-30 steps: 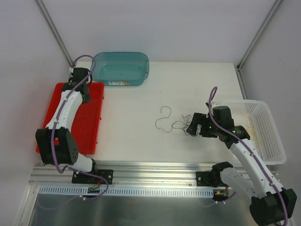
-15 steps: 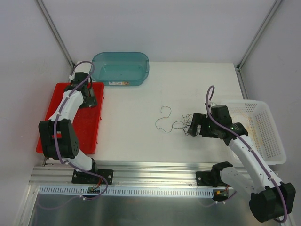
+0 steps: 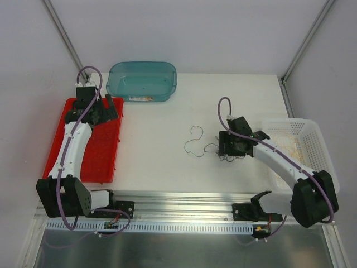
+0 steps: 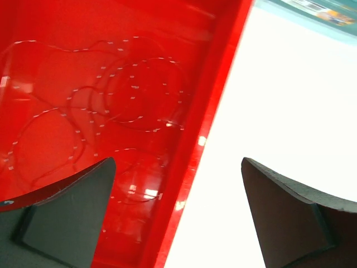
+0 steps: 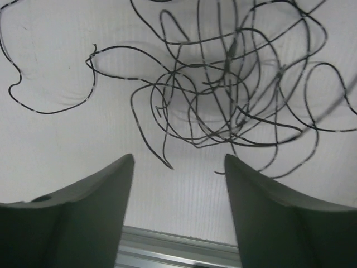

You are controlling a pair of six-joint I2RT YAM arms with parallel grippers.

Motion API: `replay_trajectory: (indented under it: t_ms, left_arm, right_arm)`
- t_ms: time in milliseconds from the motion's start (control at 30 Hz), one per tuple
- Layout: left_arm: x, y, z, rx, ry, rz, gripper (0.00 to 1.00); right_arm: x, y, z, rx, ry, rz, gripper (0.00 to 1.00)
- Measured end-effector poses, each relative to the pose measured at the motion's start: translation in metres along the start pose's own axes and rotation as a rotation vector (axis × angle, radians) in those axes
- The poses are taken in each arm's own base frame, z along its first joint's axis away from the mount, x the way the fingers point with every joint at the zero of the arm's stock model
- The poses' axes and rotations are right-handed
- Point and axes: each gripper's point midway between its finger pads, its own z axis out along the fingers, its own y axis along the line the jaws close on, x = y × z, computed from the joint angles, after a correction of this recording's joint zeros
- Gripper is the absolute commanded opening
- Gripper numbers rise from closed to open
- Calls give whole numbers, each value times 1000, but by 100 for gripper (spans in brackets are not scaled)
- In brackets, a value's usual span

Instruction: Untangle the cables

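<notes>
Left gripper (image 4: pixel 178 167) hangs over the right-hand rim of the red tray (image 4: pixel 215 95), its jaws spread wide with nothing between them. Right gripper (image 5: pixel 178 159), well to the right of the tray over the table (image 3: pixel 156 123), is also parted and empty, its fingertips just short of the dark cables (image 5: pixel 234 95).

The white basket (image 3: pixel 321 167) sits farthest right of the tray. It seems to hold pale yellow-orange strands (image 3: pixel 285 144), though they are too faint to be sure.

Inside the tray a thin red cable (image 4: pixel 134 95) lies in loose flat loops, alone. The dark cables form a knot of crossing loops on the table, with one free end curling off on the side toward the tray.

By my reading, the red cable is sorted and perhaps the yellow-orange too. The dark knot remains to be pulled apart.
</notes>
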Motion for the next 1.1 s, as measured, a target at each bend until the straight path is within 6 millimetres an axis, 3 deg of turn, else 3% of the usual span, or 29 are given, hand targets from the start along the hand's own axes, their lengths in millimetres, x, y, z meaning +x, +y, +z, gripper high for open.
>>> replay_trajectory:
  t_ms: [67,100,167,200,300,400,533,800,900,1100]
  left_arm:
    - [2,-6,0,37,3,-4,96]
    - [4,-10,0,51,6,-1,96]
    - [6,-17,0,80,6,11,96]
    - [8,-23,-1,96,5,25,96]
    - [15,-51,-9,169,-5,95,95]
    - [27,-86,-23,280,-12,160,95]
    - [53,-122,-44,418,32,149,95]
    - [135,-183,-64,493,242,41,91]
    - [161,-208,-61,471,301,-3,87]
    - [212,-239,-29,348,411,-42,77]
  right_arm:
    - [4,14,13,-5,33,-41,53]
    - [6,22,18,-8,48,-58,40]
    - [9,41,28,-27,69,-100,29]
    - [10,51,31,-40,73,-118,18]
    - [9,76,32,-77,72,-159,1]
    - [10,100,26,-124,55,-204,1]
    - [14,115,21,-160,49,-235,1]
    - [18,130,-4,-248,-4,-232,1]
    - [21,134,-8,-273,-21,-220,1]
    - [32,135,-3,-288,-15,-195,1]
